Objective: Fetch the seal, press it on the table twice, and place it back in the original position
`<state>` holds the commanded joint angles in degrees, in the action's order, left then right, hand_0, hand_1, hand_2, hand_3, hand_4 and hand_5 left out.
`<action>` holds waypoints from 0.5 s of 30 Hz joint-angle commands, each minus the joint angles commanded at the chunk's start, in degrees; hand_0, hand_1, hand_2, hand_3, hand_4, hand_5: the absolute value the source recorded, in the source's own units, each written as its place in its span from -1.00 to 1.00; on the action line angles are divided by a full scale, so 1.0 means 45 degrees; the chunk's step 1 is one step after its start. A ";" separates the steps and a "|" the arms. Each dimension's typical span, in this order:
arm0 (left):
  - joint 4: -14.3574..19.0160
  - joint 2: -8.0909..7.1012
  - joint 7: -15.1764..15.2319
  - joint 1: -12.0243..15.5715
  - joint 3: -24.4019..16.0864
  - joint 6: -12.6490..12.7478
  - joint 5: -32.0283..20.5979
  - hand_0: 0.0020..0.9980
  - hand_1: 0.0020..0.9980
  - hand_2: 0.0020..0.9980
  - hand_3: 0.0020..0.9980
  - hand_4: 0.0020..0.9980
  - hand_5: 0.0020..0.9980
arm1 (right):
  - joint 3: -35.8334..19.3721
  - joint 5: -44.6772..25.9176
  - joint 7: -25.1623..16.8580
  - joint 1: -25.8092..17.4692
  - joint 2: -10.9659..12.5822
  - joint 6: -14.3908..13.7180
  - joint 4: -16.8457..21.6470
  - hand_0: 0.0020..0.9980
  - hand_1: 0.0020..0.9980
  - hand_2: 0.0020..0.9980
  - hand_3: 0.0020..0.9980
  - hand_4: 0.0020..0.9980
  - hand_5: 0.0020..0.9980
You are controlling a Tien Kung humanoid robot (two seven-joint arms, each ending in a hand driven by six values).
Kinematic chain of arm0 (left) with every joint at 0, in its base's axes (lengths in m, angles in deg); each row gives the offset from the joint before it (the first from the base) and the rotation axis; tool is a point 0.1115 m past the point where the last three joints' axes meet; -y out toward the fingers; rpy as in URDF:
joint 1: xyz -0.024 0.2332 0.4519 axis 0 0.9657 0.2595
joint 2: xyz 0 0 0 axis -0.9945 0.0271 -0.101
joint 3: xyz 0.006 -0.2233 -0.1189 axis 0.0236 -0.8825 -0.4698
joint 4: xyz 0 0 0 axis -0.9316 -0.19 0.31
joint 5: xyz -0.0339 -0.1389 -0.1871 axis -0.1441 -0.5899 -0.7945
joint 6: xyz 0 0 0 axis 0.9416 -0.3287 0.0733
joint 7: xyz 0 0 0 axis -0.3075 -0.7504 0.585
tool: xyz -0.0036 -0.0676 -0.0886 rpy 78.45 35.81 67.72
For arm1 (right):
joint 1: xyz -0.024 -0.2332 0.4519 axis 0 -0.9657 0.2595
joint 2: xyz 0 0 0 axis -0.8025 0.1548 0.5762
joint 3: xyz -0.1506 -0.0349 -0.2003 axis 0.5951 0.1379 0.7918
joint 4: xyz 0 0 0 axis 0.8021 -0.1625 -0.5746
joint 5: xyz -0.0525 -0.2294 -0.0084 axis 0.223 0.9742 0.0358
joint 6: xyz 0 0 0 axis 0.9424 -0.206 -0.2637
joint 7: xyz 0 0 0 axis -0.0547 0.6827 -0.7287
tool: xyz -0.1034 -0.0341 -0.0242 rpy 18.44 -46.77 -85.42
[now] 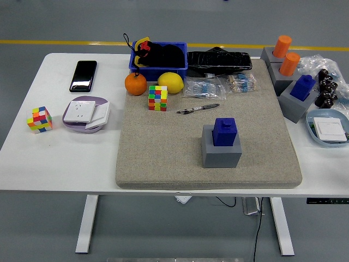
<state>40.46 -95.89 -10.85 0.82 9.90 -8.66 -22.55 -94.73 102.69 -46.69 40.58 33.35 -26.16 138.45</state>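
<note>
Blue seal [224, 131]: upright in its grey holder [221, 146], on the beige felt mat [163, 153], right of centre. Pen [197, 108] lies just beyond it; colour cube [157, 98], lemon [170, 82] and orange [136, 84] further back left. Robot hands: neither in sight, so finger state cannot be told and no placing relative to them.

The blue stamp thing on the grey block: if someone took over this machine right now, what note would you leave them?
Hands: neither robot hand is in the picture.
Things: the blue seal sits upright in its grey holder on the beige mat, near the mat's middle. A pen lies further back. Similar holders with blue and orange seals stand at the right edge.
Done: nothing visibly; the seal is untouched in its holder.
Left: fetch the seal, press it twice on the table, put it back in the holder.
</note>
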 joint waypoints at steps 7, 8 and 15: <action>-0.0010 0.0143 -0.0046 0.0224 0.0070 -0.0017 0.0062 0.59 0.50 0.48 0.55 0.59 -0.03 | 0.0254 0.0042 0.0082 0.0855 0.0414 0.0045 -0.0311 0.74 0.60 0.58 0.48 0.97 -0.19; -0.0015 0.0120 -0.0021 0.0198 -0.0024 -0.0002 0.0079 0.59 0.50 0.48 0.55 0.59 -0.04 | 0.0291 0.0057 0.0082 0.0880 0.0413 0.0047 -0.0296 0.74 0.60 0.58 0.48 0.97 -0.19; 0.0047 0.0052 0.0006 0.0050 -0.0081 -0.0016 0.0166 0.59 0.50 0.48 0.55 0.59 -0.03 | 0.0143 0.0158 0.0175 0.0833 0.0310 0.0164 -0.0272 0.74 0.60 0.59 0.48 0.96 -0.20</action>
<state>40.67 -95.65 -10.82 1.05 9.53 -8.73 -21.81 -94.09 103.41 -45.90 44.33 34.74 -25.42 137.22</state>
